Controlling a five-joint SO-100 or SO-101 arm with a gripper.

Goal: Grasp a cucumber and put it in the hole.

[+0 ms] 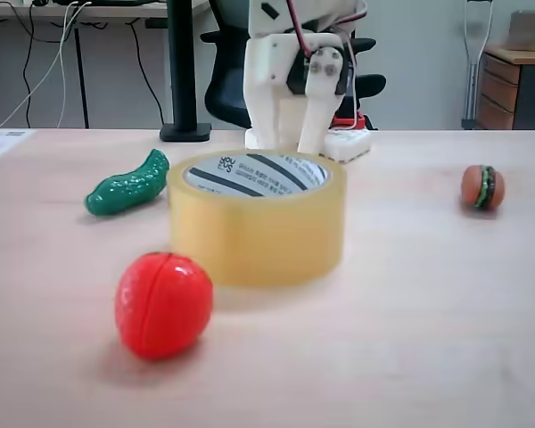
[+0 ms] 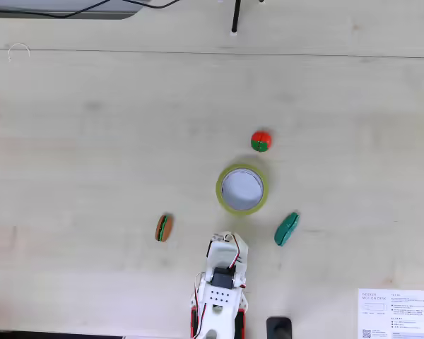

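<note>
Gripper (image 2: 226, 239): seen from above folded close over the arm's base at the near table edge; fingers pointed toward 12 o'clock. Whether the fingers are apart or together cannot be told; nothing is seen held between them.

Cucumber (image 2: 287, 228): lying flat on the table (image 2: 92, 141), at roughly 3 o'clock from the fingertips, slightly toward 2, near but apart. Long axis is laid from 1 to 7 o'clock in the top-down fixed view. A swing to the right of that view is judged necessary before descent, with the jaws set across the short width.

Hole (image 2: 241, 188): opening of the tape roll (image 2: 223, 201), at 1 o'clock from the fingertips and about 10 o'clock from the cucumber; no contact between roll and cucumber is noted.

Tomato (image 2: 261, 140): beyond the roll at 12 o'clock.

Toy burger (image 2: 163, 228): at 9 o'clock from the fingertips, well apart.
</note>
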